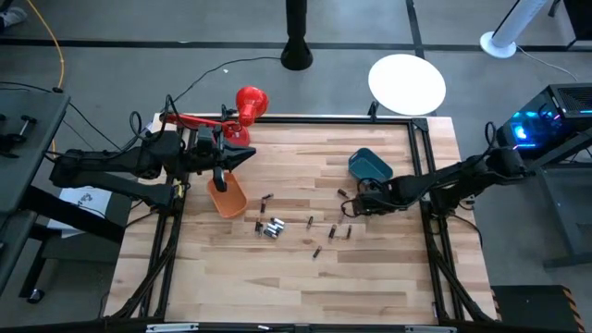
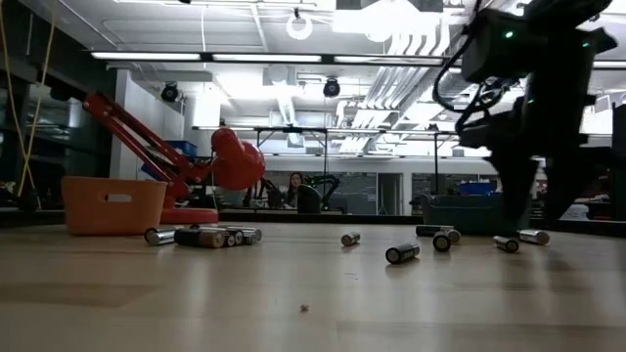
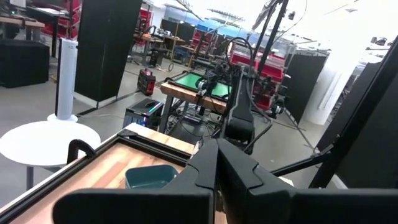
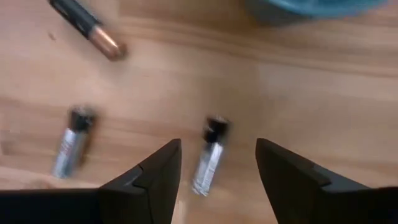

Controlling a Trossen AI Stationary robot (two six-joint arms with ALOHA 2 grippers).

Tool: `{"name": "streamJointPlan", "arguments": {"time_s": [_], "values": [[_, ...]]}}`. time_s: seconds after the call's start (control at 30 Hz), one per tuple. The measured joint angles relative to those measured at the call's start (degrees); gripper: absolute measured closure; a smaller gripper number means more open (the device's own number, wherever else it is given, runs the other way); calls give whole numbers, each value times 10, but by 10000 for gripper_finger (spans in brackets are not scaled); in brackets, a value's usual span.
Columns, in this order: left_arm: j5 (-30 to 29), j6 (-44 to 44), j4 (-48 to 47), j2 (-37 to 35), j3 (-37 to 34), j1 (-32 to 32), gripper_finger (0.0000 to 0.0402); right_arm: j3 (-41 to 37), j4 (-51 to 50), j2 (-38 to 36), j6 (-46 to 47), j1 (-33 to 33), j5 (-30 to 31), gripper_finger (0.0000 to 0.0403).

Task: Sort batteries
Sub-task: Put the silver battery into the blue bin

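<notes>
Right wrist view: right pincer (image 4: pixel 217 180) stands wide astride a silvery battery (image 4: pixel 209 158) at lower centre on the desk (image 4: pixel 323 106). Small, rigid, smooth, probably roll-prone; grip mid-barrel.

Left arm: reaches in from the table's left side, extended toward the centre, wrist raised above the table surface.
Left gripper (image 1: pixel 219 176): fingers (image 3: pixel 205 168) pressed together, shut, nothing visible between them; pointed roughly level across the table in the left wrist view.
Right arm: enters from the table's right side, stretched low toward the centre, wrist angled down.
Right gripper (image 1: pixel 356 202): jaws spread apart, close to the table surface, facing down at it.
Right gripper fingers (image 4: pixel 155 177): two dark tips with a clear gap between them; grip nothing.
</notes>
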Motion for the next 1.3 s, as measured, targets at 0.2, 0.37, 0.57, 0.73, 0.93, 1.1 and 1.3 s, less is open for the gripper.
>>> {"name": "streamJointPlan", "arguments": {"time_s": [0.2, 0.37, 0.57, 0.73, 0.93, 1.1, 1.3], "values": [[0, 0, 0, 0, 0, 0, 401, 0, 58, 56, -8, -2, -8, 206], [0, 0, -10, 0, 0, 0, 401, 8, 50, 100, 1, -2, -13, 206], [0, 1, -12, 0, 0, 0, 401, 29, 16, 113, -46, -2, -17, 244], [-1, 10, -13, 0, 0, 0, 401, 40, -5, 114, -92, -2, -21, 350], [-1, 10, -13, -2, 0, 0, 401, 73, -44, 104, -125, -2, -26, 370], [-12, 12, -7, -17, -1, 0, 401, 162, -128, 42, -153, -2, 59, 373], [-43, 30, -6, -27, 0, 0, 401, 233, -229, -11, -196, -62, 193, 378]]}}
